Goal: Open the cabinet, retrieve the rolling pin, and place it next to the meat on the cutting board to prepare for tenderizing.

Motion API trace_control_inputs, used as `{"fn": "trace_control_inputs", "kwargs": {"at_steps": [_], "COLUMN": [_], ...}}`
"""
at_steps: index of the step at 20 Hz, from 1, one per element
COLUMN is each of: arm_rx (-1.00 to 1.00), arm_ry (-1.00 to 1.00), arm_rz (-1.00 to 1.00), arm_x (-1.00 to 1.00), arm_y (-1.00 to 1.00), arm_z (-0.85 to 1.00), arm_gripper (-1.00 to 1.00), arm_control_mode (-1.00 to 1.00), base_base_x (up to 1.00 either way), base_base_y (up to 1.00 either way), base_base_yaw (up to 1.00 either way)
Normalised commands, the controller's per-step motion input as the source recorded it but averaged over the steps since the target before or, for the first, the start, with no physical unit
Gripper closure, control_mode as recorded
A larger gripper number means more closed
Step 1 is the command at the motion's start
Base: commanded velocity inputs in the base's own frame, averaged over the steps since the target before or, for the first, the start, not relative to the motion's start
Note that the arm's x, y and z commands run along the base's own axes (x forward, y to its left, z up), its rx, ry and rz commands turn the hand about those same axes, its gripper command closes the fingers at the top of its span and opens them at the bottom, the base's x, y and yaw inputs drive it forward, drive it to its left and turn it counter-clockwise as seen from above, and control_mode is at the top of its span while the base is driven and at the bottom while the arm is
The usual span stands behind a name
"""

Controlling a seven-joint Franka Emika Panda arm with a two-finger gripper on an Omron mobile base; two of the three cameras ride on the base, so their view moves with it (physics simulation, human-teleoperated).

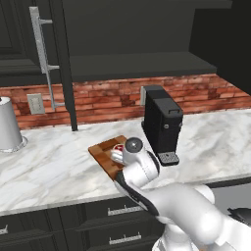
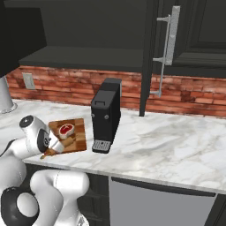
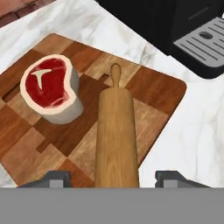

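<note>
The rolling pin (image 3: 116,131), plain light wood, lies on the checkered cutting board (image 3: 153,87) just right of the meat (image 3: 50,87), a small red steak with a pale fat rim. My gripper (image 3: 116,177) hovers low over the pin's near end, open, its fingertips (image 3: 57,177) standing well clear of the wood on both sides. From the right base view the board (image 2: 80,132) and meat (image 2: 66,129) sit left of the coffee machine, with my hand (image 2: 56,143) at the board's front edge. The cabinet stands open, its doors (image 1: 41,59) (image 2: 176,35) swung out.
A black coffee machine (image 1: 162,122) (image 2: 106,114) stands close to the right of the board. A white cylinder (image 1: 7,125) sits at the far left of the marble counter (image 1: 59,166). The open door edges hang over the counter. Drawers (image 1: 122,211) lie below.
</note>
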Motion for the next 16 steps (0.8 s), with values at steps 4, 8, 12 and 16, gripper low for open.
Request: {"fn": "trace_control_inputs", "kwargs": {"at_steps": [4,8,12,16], "arm_rx": [0.00,0.00,0.01,0.02], "arm_ry": [0.00,0.00,0.00,0.01], "arm_rz": [0.00,0.00,-0.01,-0.02], "arm_x": [0.02,-0.09,-0.48,-0.61], "arm_y": [0.00,0.00,-0.04,-0.25], "arm_z": [0.07,0.39,0.57,0.72], "arm_gripper": [-1.00,-1.00,-1.00,-1.00], "arm_control_mode": [-1.00,-1.00,-1.00,-1.00], "base_base_x": [0.00,0.00,0.00,0.00], "base_base_y": [0.00,0.00,0.00,0.00], "base_base_yaw": [0.00,0.00,0.00,0.00]}}
